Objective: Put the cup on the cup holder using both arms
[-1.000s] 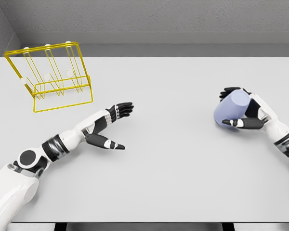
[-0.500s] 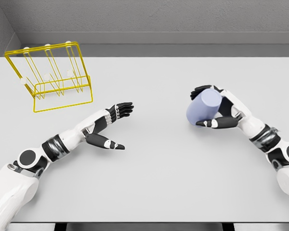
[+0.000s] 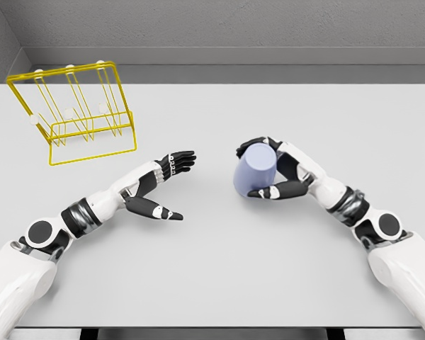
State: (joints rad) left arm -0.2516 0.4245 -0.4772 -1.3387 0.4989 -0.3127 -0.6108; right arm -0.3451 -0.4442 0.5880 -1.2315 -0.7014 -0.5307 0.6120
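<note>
The cup (image 3: pixel 256 173), apparently light and rigid, is clasped around its wall by the right robot hand (image 3: pixel 275 173), well right of the cup holder (image 3: pixel 74 113); the left robot hand (image 3: pixel 158 185) is held spread, empty.

Only one feed on my end: the head cam, up high and angled down over the surface (image 3: pixel 219 283). It faces the far wall (image 3: pixel 234 25), so I see my own arms coming in from both bottom corners. Medium range, nearly the whole top fits.
</note>
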